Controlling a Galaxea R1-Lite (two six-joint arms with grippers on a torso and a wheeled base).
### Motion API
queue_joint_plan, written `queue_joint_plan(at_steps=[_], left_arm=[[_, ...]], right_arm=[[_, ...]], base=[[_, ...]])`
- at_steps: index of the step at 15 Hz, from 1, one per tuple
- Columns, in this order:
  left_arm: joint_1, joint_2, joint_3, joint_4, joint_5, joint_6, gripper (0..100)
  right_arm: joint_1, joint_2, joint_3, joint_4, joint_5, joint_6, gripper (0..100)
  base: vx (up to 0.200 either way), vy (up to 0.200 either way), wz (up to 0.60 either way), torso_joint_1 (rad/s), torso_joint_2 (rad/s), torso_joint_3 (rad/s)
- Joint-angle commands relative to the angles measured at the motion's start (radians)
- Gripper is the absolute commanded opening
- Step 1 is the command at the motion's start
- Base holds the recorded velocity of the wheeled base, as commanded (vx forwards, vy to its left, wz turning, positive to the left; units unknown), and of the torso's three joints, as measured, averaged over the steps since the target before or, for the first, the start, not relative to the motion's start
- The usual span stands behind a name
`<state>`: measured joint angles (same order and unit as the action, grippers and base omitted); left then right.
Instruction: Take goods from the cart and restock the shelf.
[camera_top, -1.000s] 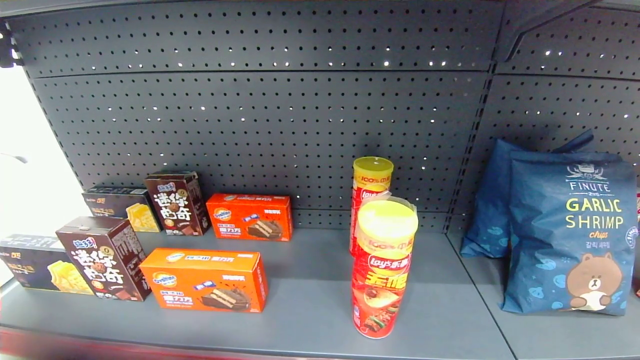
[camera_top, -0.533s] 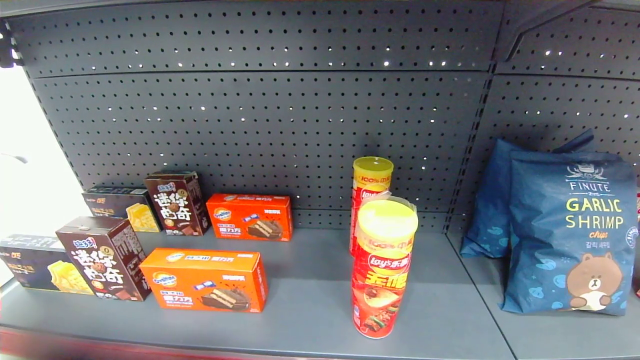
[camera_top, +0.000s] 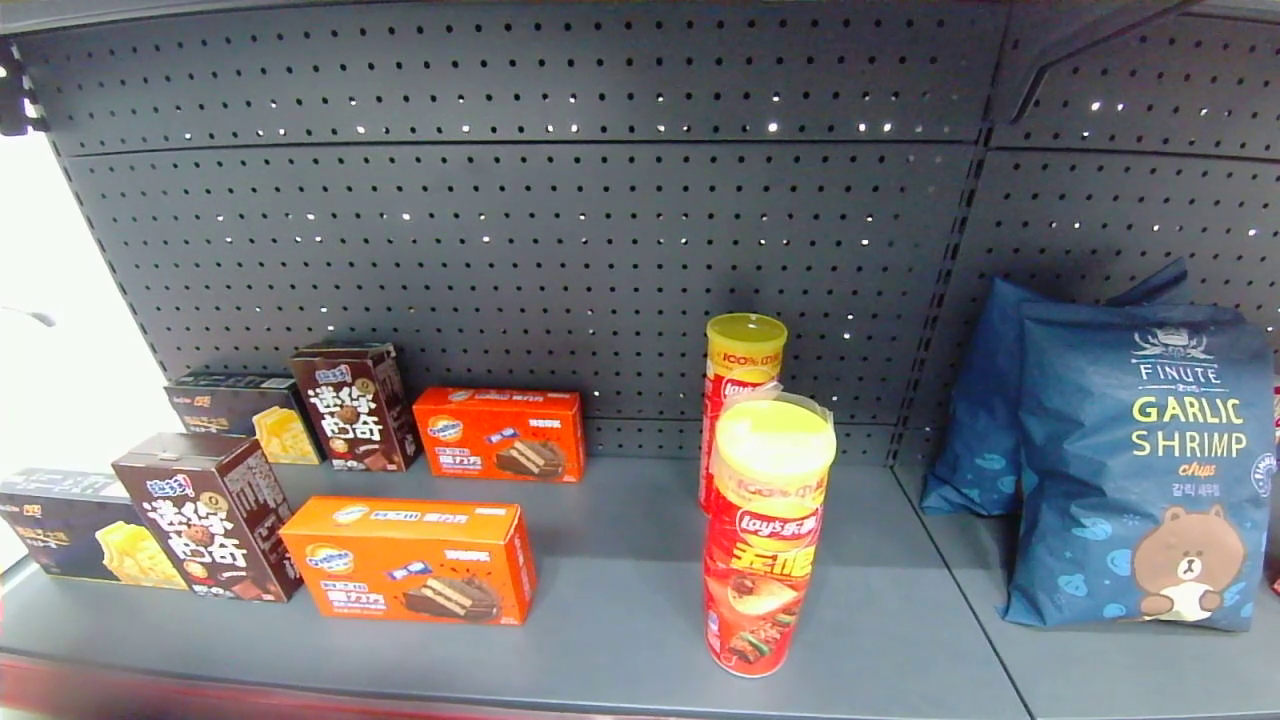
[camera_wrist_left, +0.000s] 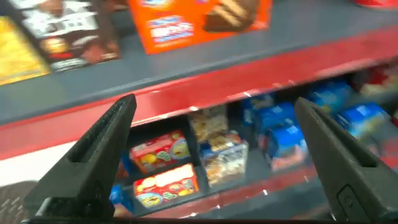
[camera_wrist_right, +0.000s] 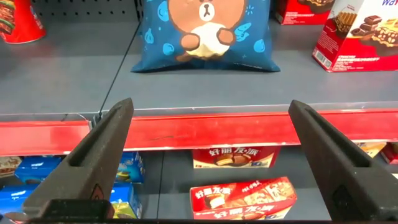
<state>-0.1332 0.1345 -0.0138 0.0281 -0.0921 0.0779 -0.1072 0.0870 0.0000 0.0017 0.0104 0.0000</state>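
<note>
right tool (camera_wrist_right: 209, 104) spread wide, shelf (camera_wrist_right: 56, 81) just beyond

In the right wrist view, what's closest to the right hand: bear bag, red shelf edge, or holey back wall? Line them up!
From the right hand:
1. Red metal shelf edge strip, right in front.
2. Blue plastic bear bag, farther in, straight ahead.
3. Dark holey metal back wall, behind the bag.

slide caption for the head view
Grey shelf holding snack boxes, two upright chip cans and blue chip bags before a pegboard
</note>
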Motion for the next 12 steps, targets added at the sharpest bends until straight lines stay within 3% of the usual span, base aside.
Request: queue_joint_plan(at_steps=[1,2,3,4,7,12], left_arm=[[0.038,-0.042,0.014,-0.025,0.063,-0.026,100],[0.049,-0.042,0.014,-0.027,0.129,-0.058,100],[0.156,-0.069,0.014,-0.023,0.097,-0.067,100],[0.149,-0.102,0.014,-0.027,0.065,-0.066,100],[0.132,-0.133,0.014,-0.027,0.049,-0.046,100],[0.132,-0.133,0.014,-0.027,0.058,-0.066,100]], right_arm=[[0.000,0.005,0.000,0.000,0.000,0.000,100],[0.000,0.005,0.000,0.000,0.000,0.000,100],[0.000,0.005,0.000,0.000,0.000,0.000,100],[0.000,0.005,0.000,0.000,0.000,0.000,100],[0.000,0.005,0.000,0.000,0.000,0.000,100],[0.000,0.005,0.000,0.000,0.000,0.000,100]], base=[[0.000,0.000,0.00,0.000,0.00,0.000],[0.000,0.000,0.00,0.000,0.00,0.000],[0.000,0.000,0.00,0.000,0.00,0.000],[0.000,0.000,0.00,0.000,0.00,0.000],[0.000,0.000,0.00,0.000,0.00,0.000],[0.000,0.000,0.00,0.000,0.00,0.000]])
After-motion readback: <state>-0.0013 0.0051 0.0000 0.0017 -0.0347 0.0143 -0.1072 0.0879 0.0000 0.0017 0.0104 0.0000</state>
